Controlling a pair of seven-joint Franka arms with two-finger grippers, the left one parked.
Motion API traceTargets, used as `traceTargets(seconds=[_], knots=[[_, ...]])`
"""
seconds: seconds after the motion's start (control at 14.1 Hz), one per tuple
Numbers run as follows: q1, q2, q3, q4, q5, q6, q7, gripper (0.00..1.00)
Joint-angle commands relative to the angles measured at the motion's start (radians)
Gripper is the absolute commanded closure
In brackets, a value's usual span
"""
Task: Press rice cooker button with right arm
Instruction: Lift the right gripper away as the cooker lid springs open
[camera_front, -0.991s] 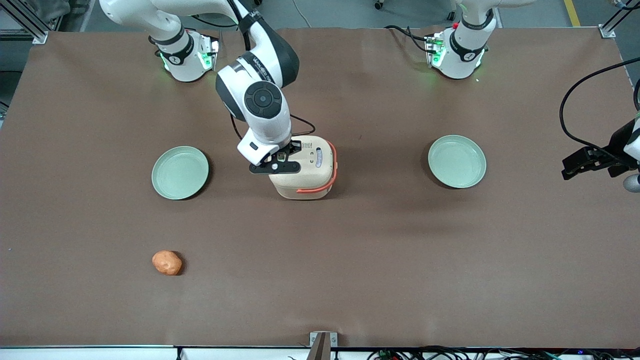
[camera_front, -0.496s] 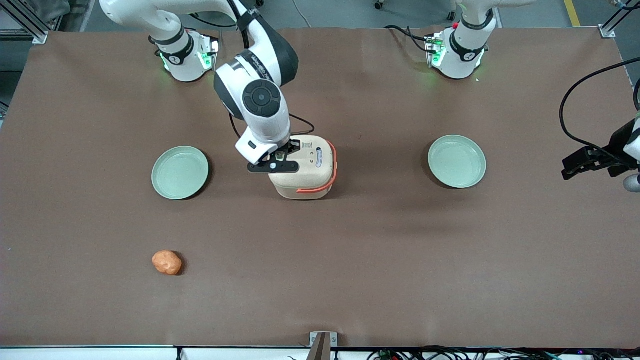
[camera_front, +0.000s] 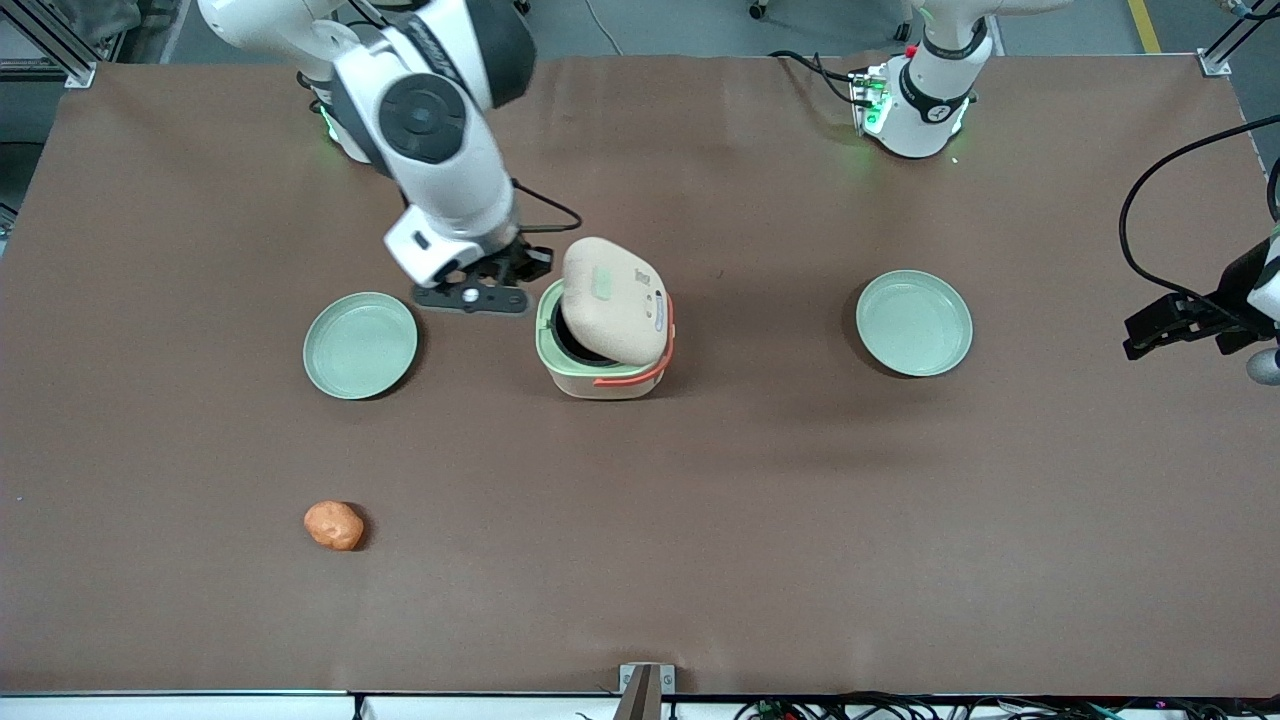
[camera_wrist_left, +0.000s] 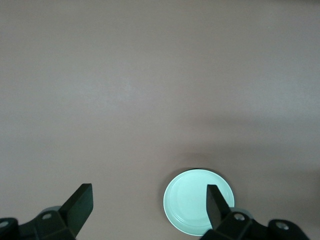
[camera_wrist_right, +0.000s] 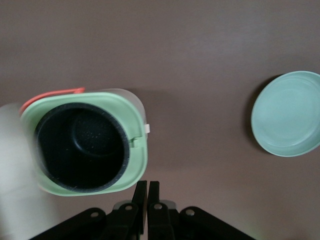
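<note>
The cream rice cooker (camera_front: 606, 372) stands mid-table with its lid (camera_front: 610, 300) swung up, showing the pale green rim (camera_wrist_right: 134, 131) and the black inner pot (camera_wrist_right: 80, 147). A pale green button (camera_front: 603, 291) shows on the raised lid. The coral handle (camera_front: 640, 375) wraps the body. The right arm (camera_front: 440, 170) has its gripper (camera_front: 497, 290) raised beside the cooker, toward the working arm's end, touching nothing. In the right wrist view the gripper (camera_wrist_right: 147, 192) is shut and empty, just off the rim.
Two pale green plates lie level with the cooker: one plate (camera_front: 360, 345) toward the working arm's end, another plate (camera_front: 914, 322) toward the parked arm's end. An orange lump (camera_front: 334, 525) lies nearer the front camera. Brown mat (camera_front: 760, 500) covers the table.
The gripper has lifted off the cooker's lid and drawn back toward the working arm's end. The lid, shut before, has sprung open, baring the black pot.
</note>
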Motion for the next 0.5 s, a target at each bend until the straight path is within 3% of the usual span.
traceTargets(seconds=[0.0,0.07,0.14,0.21,0.28,0.42], knots=[[-0.128,-0.058,0.012,-0.027,0.004,-0.021,-0.003,0.65],[-0.182,-0.074,0.012,-0.027,0.004,-0.030,-0.013,0.57],[-0.232,-0.094,0.012,-0.027,0.004,-0.035,-0.017,0.39],[-0.286,-0.107,0.012,-0.025,0.004,-0.048,-0.020,0.10],[-0.338,-0.126,0.012,-0.022,0.004,-0.062,-0.032,0.00],[-0.449,-0.134,0.012,-0.009,0.004,-0.064,-0.097,0.00]])
